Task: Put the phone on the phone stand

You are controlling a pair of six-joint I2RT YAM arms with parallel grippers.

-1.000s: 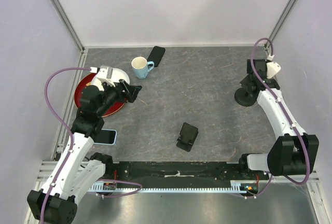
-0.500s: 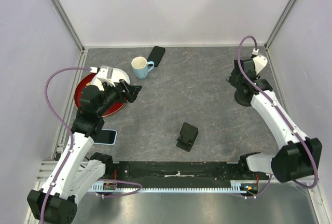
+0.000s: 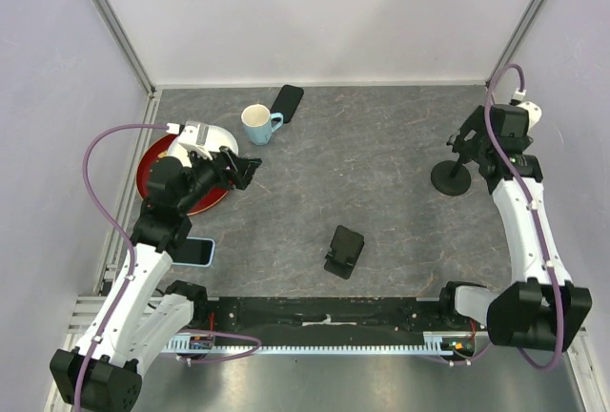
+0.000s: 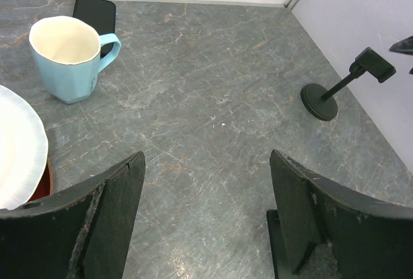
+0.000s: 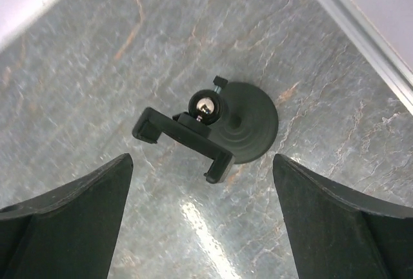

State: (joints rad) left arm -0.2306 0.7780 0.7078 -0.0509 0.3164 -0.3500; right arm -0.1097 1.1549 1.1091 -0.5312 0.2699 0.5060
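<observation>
Where phone stand sits: black disc base, clamp seemingly tilted

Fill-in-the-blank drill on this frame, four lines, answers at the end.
The black phone lies flat beside a mug coloured light ____.
The right tool hangs over the phone stand with its jaws ____.
The stand's base has a ____ outline.
The white dish rests on a ____ plate.
Missing: blue; open; round; red.
</observation>
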